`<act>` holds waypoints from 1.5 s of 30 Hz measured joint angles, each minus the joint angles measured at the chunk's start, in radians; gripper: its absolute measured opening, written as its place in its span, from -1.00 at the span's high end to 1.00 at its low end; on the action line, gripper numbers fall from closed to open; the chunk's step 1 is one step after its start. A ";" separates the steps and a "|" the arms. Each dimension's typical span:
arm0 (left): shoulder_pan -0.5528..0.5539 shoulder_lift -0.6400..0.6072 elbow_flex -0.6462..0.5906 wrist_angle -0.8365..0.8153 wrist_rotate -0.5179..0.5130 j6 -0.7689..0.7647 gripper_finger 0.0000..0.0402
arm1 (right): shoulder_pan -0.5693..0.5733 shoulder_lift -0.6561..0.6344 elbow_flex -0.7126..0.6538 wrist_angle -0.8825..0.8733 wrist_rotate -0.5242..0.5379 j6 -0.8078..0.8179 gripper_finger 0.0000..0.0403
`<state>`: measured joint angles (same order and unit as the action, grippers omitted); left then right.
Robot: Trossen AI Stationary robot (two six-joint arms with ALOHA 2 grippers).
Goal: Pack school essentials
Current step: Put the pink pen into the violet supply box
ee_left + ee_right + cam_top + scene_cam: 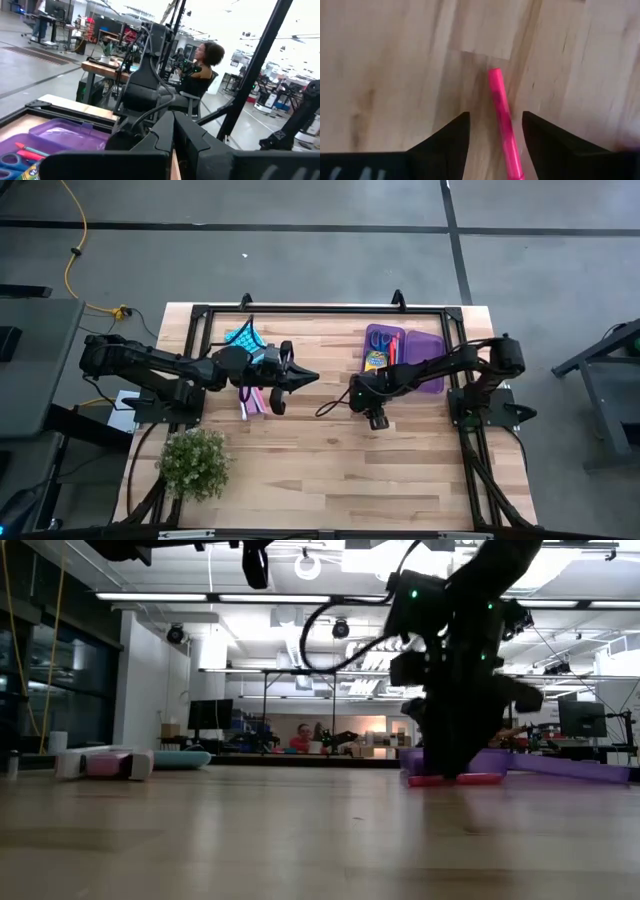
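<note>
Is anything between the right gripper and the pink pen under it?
Nothing visible. The right gripper is open, its fingers on either side of the pink pen, which lies flat on bare table.

Light wooden table [330,470], purple case [425,345], potted plant [193,463], pink pen [502,117]

A bushy green potted plant [193,462] sits at the counter's [320,470] near left corner, an open purple case [425,345] lies far right, a seated person [202,75] beyond.
</note>
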<state>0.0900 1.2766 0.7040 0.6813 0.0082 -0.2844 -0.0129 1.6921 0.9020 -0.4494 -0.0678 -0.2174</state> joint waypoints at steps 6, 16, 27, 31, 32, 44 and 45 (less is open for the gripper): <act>0.000 0.000 0.000 -0.004 0.002 0.000 1.00 | 0.000 0.047 0.004 0.012 0.013 0.010 0.26; 0.001 0.000 0.000 -0.004 0.002 0.000 1.00 | -0.001 0.053 0.005 -0.035 0.009 0.023 0.90; 0.028 -0.090 0.000 -0.087 -0.001 0.108 1.00 | 0.000 -0.111 -0.018 -0.114 -0.051 0.148 0.97; 0.051 -0.183 0.001 -0.254 -0.047 0.122 1.00 | 0.002 -0.263 -0.152 0.019 -0.090 0.287 0.98; 0.055 -0.208 0.001 -0.303 -0.059 0.121 1.00 | 0.005 -0.312 -0.195 0.086 -0.097 0.341 0.98; 0.061 -0.280 -0.032 -0.506 -0.127 0.103 1.00 | 0.053 -0.601 -0.424 0.796 0.161 0.670 1.00; 0.061 -0.268 -0.045 -0.489 -0.127 0.095 1.00 | 0.047 -0.600 -0.407 0.828 0.168 0.647 1.00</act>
<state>0.1505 1.0087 0.6594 0.1925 -0.1192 -0.1891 0.0345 1.0917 0.4950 0.3782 0.1001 0.4298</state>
